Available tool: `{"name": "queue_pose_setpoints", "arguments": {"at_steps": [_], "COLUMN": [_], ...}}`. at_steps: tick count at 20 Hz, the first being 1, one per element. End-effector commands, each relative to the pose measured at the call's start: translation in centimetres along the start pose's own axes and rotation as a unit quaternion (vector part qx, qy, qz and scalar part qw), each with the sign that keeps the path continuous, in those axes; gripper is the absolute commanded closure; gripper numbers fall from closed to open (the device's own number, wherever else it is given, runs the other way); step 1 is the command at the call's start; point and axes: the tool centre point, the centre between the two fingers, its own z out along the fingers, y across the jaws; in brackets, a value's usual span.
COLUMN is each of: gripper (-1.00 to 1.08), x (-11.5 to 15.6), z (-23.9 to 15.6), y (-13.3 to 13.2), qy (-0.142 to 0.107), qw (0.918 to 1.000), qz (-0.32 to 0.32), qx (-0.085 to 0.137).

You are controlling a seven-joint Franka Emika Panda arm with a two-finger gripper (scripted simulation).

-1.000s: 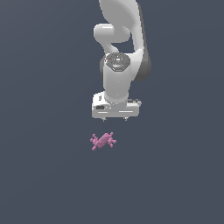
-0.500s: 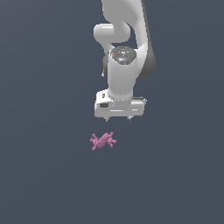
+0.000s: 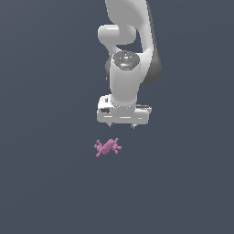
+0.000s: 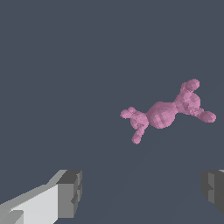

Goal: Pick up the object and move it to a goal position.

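Gripper [image 3: 122, 125] spread wide and empty, offset from the object [image 3: 108, 146] — likely miss or knock on its prongs if lowered without re-centring.

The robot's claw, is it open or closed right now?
Open. In the wrist view the gripper shows its two grey fingertips far apart with nothing between them; the small pink lumpy toy lies untouched beyond.

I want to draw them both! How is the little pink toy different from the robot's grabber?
The pink toy is bright pink; the gripper is white with grey fingers. The toy is lumpy, with knobbly prongs at both ends; the gripper is blocky and flat-sided. The toy is much smaller than the gripper. The toy lies on the dark floor; the gripper hangs above it, open, touching nothing.
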Motion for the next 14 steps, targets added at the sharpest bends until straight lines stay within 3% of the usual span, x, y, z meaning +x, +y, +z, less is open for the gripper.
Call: {"name": "queue_pose_setpoints", "arguments": {"at_steps": [1,7,14], "gripper": [-0.92,-0.92,-0.92], "x": [0.2,1.0,1.9], "z": [0.2,0.8,1.6], "y": [0.3,1.2,2.4], "qy": [-0.001,-0.004,-0.007], "qw": [0.9997,0.9939,0.9761], "qz": [0.026,0.110,0.217], "qx": [0.001,0.002,0.002]}}
